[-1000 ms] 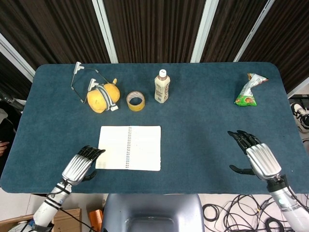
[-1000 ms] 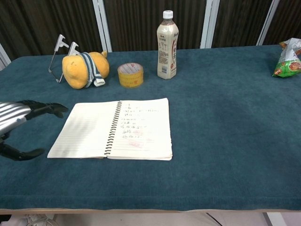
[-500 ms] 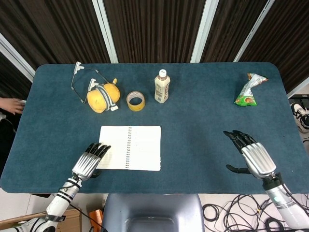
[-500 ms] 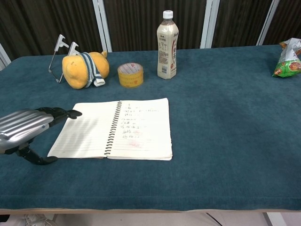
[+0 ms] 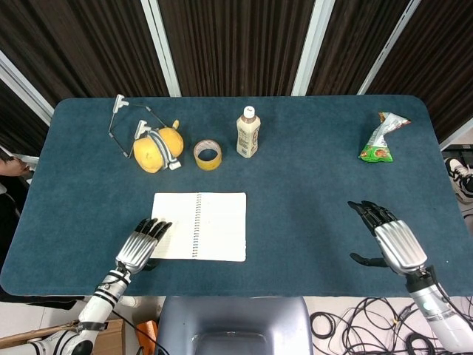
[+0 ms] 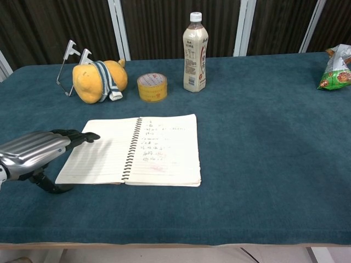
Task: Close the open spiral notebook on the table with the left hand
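Observation:
The spiral notebook (image 5: 199, 226) (image 6: 134, 150) lies open and flat near the table's front edge, its binding running down the middle. My left hand (image 5: 140, 246) (image 6: 38, 153) rests at the notebook's left edge, palm down. Its fingers (image 6: 82, 137) are stretched out over the outer margin of the left page, and its thumb is below beside the page edge. It holds nothing. My right hand (image 5: 392, 241) is far to the right over bare table, fingers spread and empty. The chest view does not show it.
At the back stand a milk-tea bottle (image 5: 247, 133) (image 6: 195, 53), a tape roll (image 5: 208, 154) (image 6: 152, 87) and a yellow plush toy (image 5: 157, 149) (image 6: 98, 80) beside a metal stand (image 5: 118, 118). A green snack bag (image 5: 380, 140) lies back right.
My left hand has moved right and slightly forward, from beside the notebook to over its left page edge. The right hand shifted a little and came back. The notebook has not moved.

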